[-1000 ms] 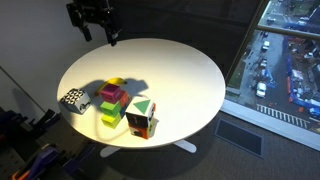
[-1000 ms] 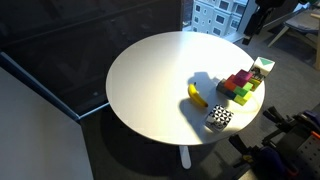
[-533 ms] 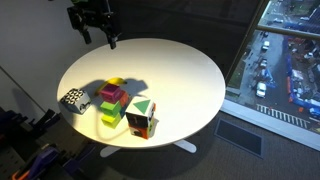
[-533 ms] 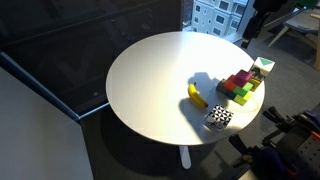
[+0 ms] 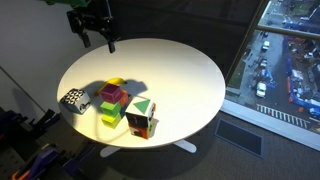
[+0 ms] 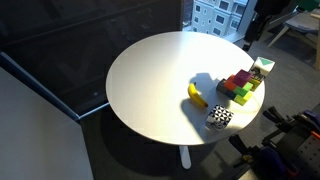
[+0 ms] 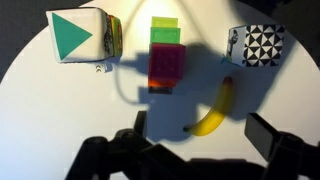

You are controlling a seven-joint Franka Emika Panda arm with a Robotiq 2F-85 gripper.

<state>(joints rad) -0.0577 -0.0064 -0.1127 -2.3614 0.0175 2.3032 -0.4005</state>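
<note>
Above the round white surface (image 5: 180, 75), at its 11 o'clock rim in an exterior view, the 2 dark fingers (image 5: 111, 38) hang spread fully wide, gripping nothing. In the wrist view the smooth, curved yellow banana (image 7: 212, 112) lies nearest them, at 5 o'clock of a stack (image 7: 166, 62) of boxy magenta and green blocks. A patterned cube (image 7: 255, 45) in black-and-white geometric print sits at 3 o'clock of the stack, and a white cube (image 7: 82, 35) bearing a green triangle at 10 o'clock.
</note>
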